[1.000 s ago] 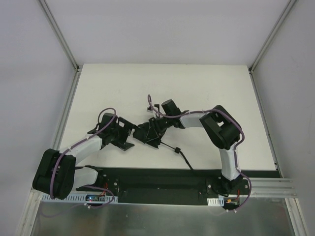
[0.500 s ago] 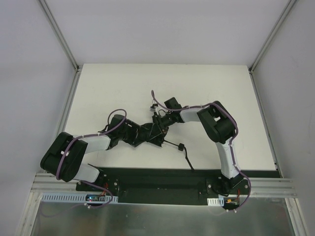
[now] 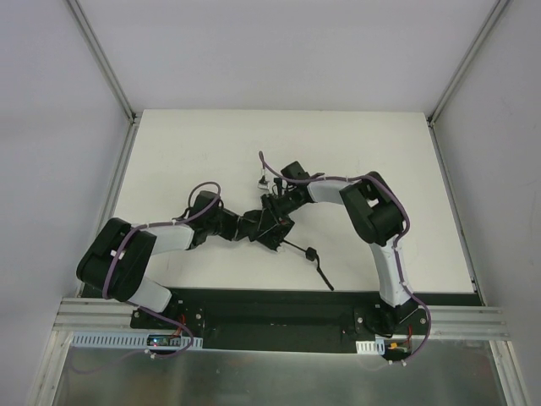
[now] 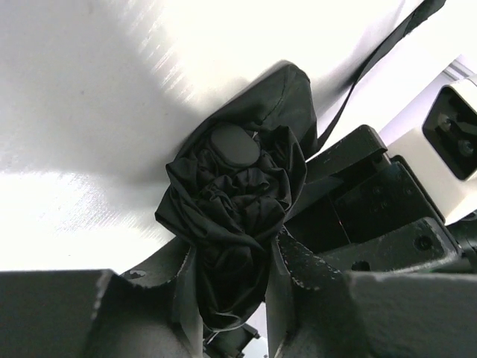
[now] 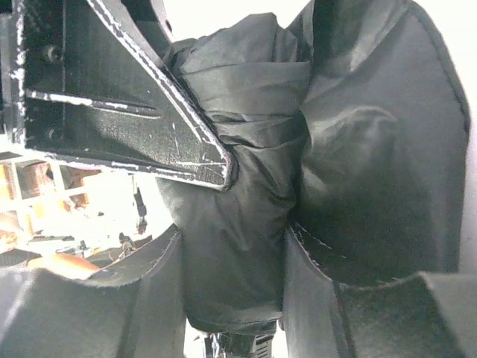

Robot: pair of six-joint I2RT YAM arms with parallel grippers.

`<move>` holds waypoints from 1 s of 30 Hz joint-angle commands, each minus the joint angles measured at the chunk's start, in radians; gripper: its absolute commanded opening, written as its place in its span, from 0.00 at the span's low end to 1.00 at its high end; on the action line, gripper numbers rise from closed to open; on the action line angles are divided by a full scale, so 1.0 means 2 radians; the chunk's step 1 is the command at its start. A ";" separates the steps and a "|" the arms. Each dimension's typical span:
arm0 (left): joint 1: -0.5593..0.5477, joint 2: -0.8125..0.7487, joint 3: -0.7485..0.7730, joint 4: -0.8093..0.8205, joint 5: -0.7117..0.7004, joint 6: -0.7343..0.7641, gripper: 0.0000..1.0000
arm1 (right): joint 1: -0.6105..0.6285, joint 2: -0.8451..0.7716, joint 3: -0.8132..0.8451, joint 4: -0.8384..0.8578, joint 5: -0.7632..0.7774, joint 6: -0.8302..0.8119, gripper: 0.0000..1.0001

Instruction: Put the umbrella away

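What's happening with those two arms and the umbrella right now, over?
Left pincer closed on umbrella canopy. Right pincer gripping same bundle from other side. Handle resting on table. Pincers crowded close together.

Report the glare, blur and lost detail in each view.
Top external: even light and sharp, but the black umbrella reads as one dark blob. Left wrist: the table is blown out white with streaky glare, while the fabric folds are crisp. Right wrist: fabric fills the frame, soft and dim, and the left-hand background is overexposed.
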 commanded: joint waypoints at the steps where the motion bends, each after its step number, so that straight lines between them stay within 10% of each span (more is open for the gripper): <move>1: -0.004 0.019 0.005 -0.145 -0.040 0.021 0.00 | 0.004 -0.023 0.062 -0.137 0.141 -0.039 0.50; 16: -0.006 0.042 0.083 -0.331 -0.022 0.026 0.00 | 0.121 -0.236 -0.015 -0.088 0.450 -0.173 0.85; 30: -0.005 0.072 0.145 -0.413 -0.009 0.028 0.00 | 0.215 -0.154 -0.044 0.015 0.642 -0.240 0.75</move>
